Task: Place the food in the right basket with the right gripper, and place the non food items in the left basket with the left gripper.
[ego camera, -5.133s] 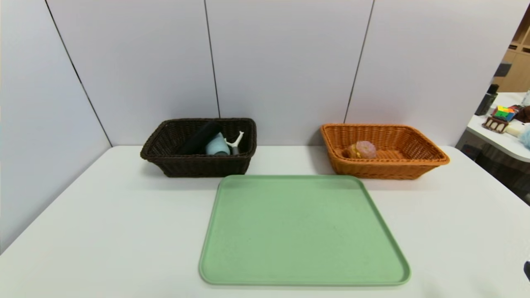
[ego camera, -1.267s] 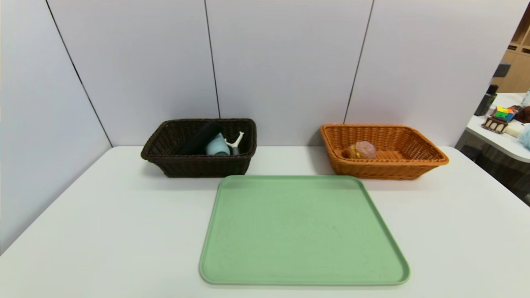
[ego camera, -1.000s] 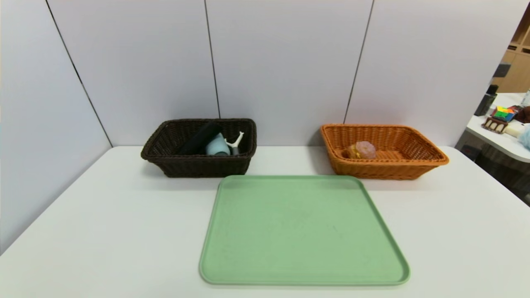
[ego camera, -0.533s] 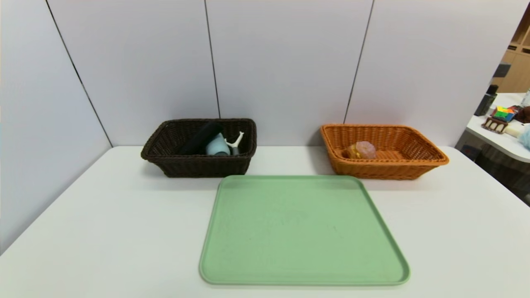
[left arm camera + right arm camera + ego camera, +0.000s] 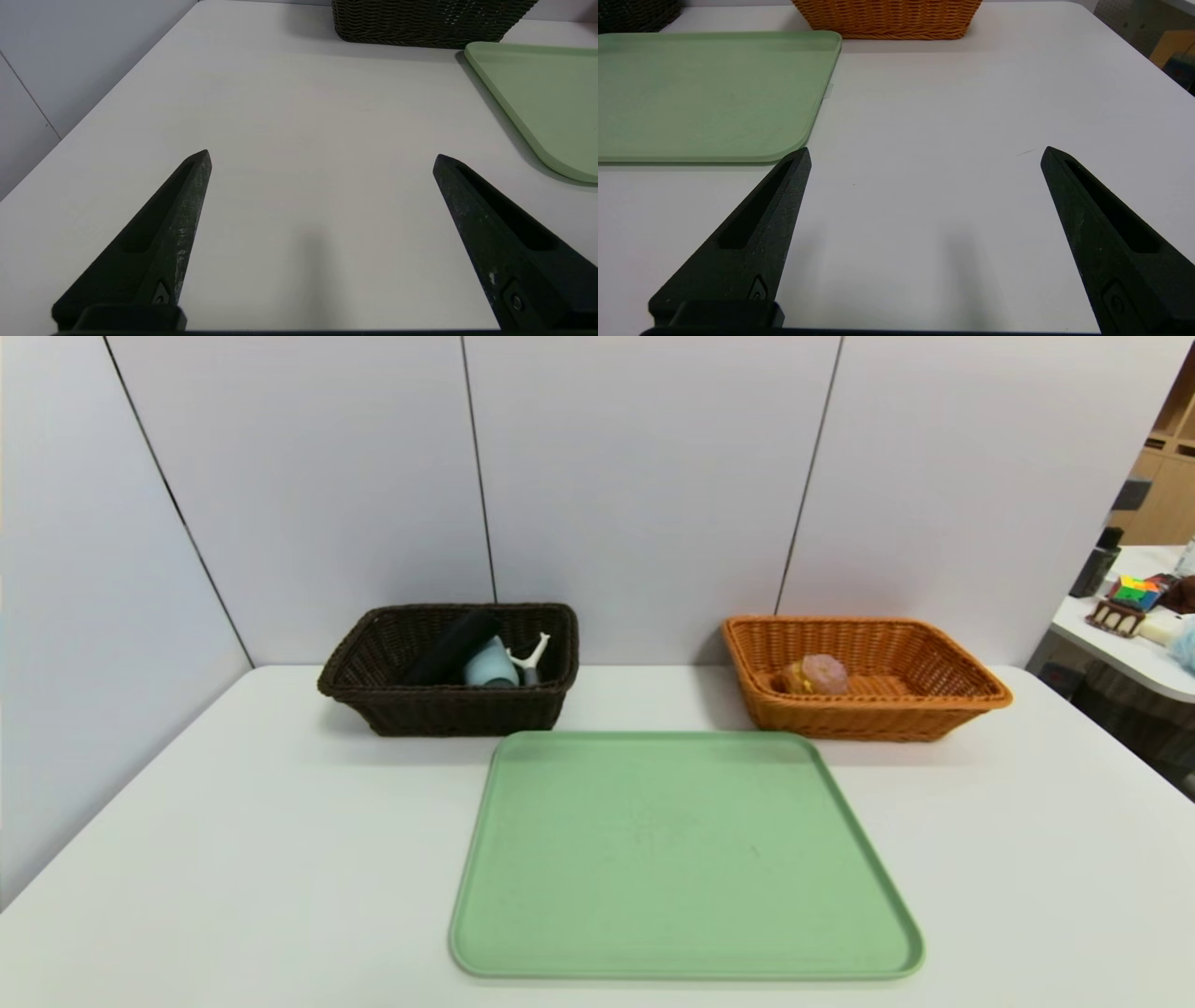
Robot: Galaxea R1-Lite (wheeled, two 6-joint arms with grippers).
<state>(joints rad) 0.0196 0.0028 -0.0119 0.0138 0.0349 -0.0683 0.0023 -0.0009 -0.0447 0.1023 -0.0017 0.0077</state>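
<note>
The left end effector (image 5: 322,156) hovers low over the near left part of the white tabletop (image 5: 233,821), its two dark fingers spread wide with nothing between them. The right end effector (image 5: 924,154) mirrors it over the near right part, just as wide and just as empty. Neither arm shows in the head view, so both look parked close to the robot's body.

Outward from them lies the green tray (image 5: 686,859) in the middle of the tabletop, bare. Behind it to the left stands the dark brown basket (image 5: 448,709); inside it are the blue-grey cup (image 5: 491,665), the black pouch (image 5: 450,649) leaning against the back wall, and the white peeler (image 5: 532,653) beside the cup. Behind the tray to the right, the orange basket (image 5: 864,714) holds the bun (image 5: 815,674).

As I read it, the sorting is finished: food on the right, non-food on the left, and nothing left to fetch. The next move calls for no grasp at all, only holding the rest pose.

Against the frame from some seconds back, a dark sliver at the lower right edge of the head view is gone; baskets, contents and tray sit just as they did.
</note>
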